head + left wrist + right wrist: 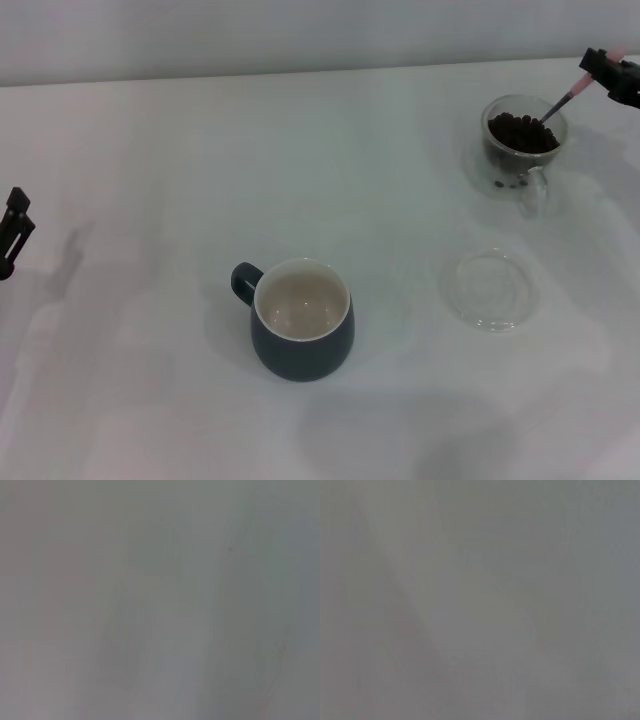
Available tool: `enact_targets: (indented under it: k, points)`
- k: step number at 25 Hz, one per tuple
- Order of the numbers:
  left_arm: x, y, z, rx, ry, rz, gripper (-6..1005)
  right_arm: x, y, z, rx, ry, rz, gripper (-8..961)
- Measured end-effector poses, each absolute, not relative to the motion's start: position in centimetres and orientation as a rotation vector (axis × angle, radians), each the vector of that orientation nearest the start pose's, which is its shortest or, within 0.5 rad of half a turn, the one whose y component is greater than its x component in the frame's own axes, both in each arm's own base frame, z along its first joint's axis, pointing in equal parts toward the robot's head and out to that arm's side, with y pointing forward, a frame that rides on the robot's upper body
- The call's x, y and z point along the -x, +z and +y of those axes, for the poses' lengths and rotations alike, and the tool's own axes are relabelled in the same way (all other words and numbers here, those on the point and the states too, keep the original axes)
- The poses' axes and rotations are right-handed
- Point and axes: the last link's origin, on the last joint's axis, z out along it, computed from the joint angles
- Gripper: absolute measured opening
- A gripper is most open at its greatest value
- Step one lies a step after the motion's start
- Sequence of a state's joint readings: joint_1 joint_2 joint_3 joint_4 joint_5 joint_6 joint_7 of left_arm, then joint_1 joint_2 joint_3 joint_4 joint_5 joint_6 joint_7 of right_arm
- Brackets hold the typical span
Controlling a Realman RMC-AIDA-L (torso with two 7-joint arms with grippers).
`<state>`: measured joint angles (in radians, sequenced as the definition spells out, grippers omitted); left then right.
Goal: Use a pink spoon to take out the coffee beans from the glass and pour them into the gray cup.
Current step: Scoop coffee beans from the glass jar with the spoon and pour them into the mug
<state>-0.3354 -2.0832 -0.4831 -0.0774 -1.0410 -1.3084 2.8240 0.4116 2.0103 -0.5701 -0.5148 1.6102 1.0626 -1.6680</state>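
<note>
In the head view the glass (523,150) stands at the far right, filled with dark coffee beans (521,131). The pink spoon (565,100) slants down into the beans, its tip among them. My right gripper (603,68) is shut on the spoon's handle at the right edge, just above and right of the glass. The gray cup (300,320) sits near the middle front, handle to the left, its cream inside showing no beans. My left gripper (12,232) is at the left edge, away from everything. Both wrist views show only blank grey surface.
A shallow clear glass dish (488,290) lies on the white table (150,150) in front of the glass, to the right of the gray cup.
</note>
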Motion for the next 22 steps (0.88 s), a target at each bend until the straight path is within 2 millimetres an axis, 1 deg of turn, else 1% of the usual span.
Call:
enact_targets:
  k: [6,15,22]
  points:
    - [34.9,-2.3,28.0,1.686,-0.764,-0.619,833,-36.4,7.6,35.5,1.681,0.936,1.245,150]
    - [34.9,-2.3,28.0,1.688,-0.766,-0.617,833,-36.9,7.8,35.5,1.551,1.043,1.415,150]
    - [34.9,-2.2,28.1,1.687,-0.765,-0.615,832,-37.3,7.8,35.9,1.459,1.061,1.525,151]
